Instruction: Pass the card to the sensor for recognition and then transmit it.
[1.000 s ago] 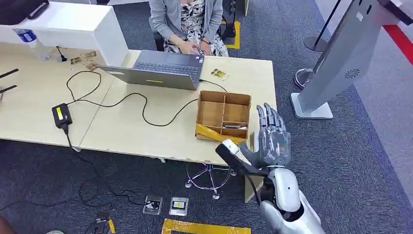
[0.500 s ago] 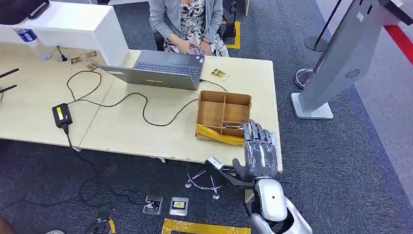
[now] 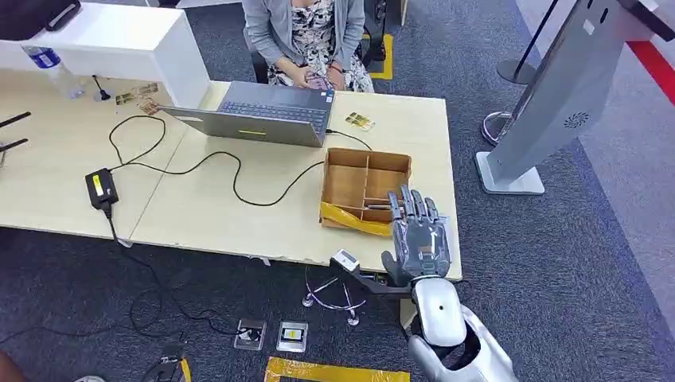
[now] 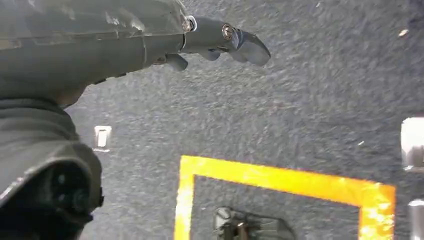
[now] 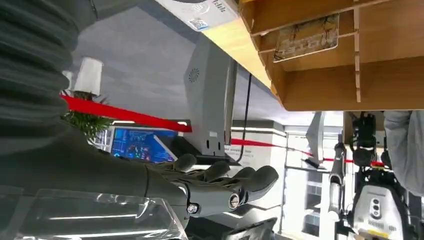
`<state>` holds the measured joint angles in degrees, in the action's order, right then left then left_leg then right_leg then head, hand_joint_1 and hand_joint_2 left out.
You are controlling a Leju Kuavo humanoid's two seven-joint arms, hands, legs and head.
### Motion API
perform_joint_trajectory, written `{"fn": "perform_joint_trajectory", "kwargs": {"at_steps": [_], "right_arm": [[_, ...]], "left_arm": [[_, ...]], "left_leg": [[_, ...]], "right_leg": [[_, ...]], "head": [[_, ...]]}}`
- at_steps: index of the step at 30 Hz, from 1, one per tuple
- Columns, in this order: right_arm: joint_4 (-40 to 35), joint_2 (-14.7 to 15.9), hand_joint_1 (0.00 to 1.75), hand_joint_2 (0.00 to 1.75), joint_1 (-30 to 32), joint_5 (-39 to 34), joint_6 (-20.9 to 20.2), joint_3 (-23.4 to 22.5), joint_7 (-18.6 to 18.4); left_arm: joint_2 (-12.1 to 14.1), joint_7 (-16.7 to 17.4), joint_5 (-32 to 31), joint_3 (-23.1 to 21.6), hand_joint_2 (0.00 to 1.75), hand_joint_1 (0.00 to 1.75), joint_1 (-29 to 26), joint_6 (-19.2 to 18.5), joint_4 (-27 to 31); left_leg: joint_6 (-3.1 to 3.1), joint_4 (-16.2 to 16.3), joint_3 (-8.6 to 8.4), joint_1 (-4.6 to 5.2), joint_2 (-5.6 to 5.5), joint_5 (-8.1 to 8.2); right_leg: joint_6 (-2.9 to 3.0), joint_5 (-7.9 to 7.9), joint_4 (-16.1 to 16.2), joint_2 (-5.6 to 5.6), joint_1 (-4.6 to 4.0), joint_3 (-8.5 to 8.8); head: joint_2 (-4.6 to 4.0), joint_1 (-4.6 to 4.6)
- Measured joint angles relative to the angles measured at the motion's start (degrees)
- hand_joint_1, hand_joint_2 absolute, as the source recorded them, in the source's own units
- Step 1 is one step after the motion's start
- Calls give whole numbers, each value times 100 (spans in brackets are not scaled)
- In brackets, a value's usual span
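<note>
My right hand (image 3: 419, 239) is hovering at the near right corner of the pale wooden desk (image 3: 223, 215), fingers stretched out and spread, nothing in it. It's right at the near edge of the brown compartmented wooden tray (image 3: 365, 188). My left hand (image 4: 220, 42) hangs down over the dark blue carpet (image 4: 300, 90) with nothing in it; can't really tell from that angle how far its fingers are curled.

The card I'm after, a small brownish printed card (image 5: 306, 37), stands on edge in one of the tray's narrow slots; the wrist camera shows it clearly, the head view barely. So I reckon the step is simply reaching in and picking it up. Doing it well probably means coming down fingertips first into that one slot, thumb opposite, and pinching an edge, since the card stands upright with its top edge already up to grab.

What's in the way: the thin dividers and the tray walls, plus a strip of yellow tape (image 3: 354, 220) across the tray's near side that my fingers could snag on. The tall grey slanted kiosk stand (image 3: 549, 95) off to my right is my guess for the sensor. Further out there's an open grey laptop (image 3: 259, 115) with a seated person in a grey cardigan (image 3: 302, 36) behind it, a black cable (image 3: 231, 171) looping over the desk, and a black power adapter (image 3: 101, 189).
</note>
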<state>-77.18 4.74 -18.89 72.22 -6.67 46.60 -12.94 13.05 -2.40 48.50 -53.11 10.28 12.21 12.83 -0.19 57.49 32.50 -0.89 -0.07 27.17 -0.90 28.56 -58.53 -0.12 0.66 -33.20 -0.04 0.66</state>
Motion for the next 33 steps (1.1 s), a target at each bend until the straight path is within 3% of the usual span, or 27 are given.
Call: {"fn": "perform_joint_trajectory", "kwargs": {"at_steps": [13, 21, 33], "right_arm": [[361, -424, 0, 175, -515, -278, 96, 11, 203], [1319, -846, 0, 175, -901, -507, 501, 11, 376], [2523, -1172, 0, 175, -1164, -590, 907, 9, 599]], "left_arm": [[122, 85, 7, -2, 0, 0, -155, -122, -177], [124, 133, 142, -2, 0, 0, -172, -76, -201], [135, 142, 203, -2, 0, 0, -195, -24, -203]], "left_leg": [[-1, -1, 2, -3, -4, 0], [-1, -1, 2, -3, -5, -1], [-1, -1, 1, -3, -5, 0]], "right_leg": [[3, 3, 0, -8, -3, -1], [4, 3, 0, -9, -4, -1], [4, 3, 0, -8, -3, -2]], "head": [[0, 0], [0, 0], [0, 0]]}}
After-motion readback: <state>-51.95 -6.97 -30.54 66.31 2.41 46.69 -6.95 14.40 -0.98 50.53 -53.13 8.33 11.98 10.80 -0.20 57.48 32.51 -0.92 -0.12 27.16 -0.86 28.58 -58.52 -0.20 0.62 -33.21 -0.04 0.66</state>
